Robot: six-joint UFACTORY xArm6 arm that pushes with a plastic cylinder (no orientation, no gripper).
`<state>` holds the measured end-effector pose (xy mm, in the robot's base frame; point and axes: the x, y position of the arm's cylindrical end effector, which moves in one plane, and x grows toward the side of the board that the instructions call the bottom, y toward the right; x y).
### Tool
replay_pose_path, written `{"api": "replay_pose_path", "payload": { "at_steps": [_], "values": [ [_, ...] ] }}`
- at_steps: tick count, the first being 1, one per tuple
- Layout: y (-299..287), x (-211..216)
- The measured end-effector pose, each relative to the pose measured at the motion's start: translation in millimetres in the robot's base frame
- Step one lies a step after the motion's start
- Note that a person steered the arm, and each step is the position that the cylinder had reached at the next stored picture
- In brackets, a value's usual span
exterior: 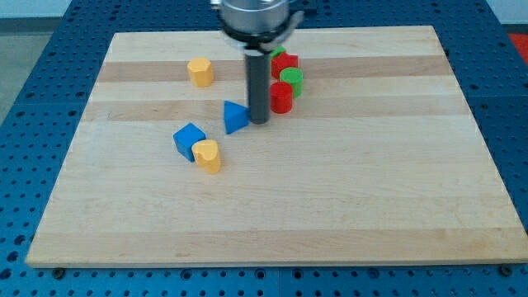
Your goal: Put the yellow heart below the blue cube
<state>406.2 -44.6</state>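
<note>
A straight dark grey rod — round, smooth, plain — hangs from a wider silvery-metal collar; my tip [259, 123] ends blunt.

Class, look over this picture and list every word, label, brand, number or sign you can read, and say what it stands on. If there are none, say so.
None: no readable text shows in this view.
The wooden board is plain, with no print.
The yellow heart, blue cube, blue triangular block, the other yellow block and the red and green blocks carry no markings.
My tip and its rod are unmarked too.
</note>
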Motion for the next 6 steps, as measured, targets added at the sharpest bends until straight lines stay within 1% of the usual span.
{"api": "replay_pose_path", "payload": {
  "at_steps": [1, 2, 3, 4, 5, 6],
  "values": [
    [-60, 0],
    [-72, 0],
    [-25, 13],
    [-9, 48],
    [-44, 64],
    [-83, 73]
  ]
}}
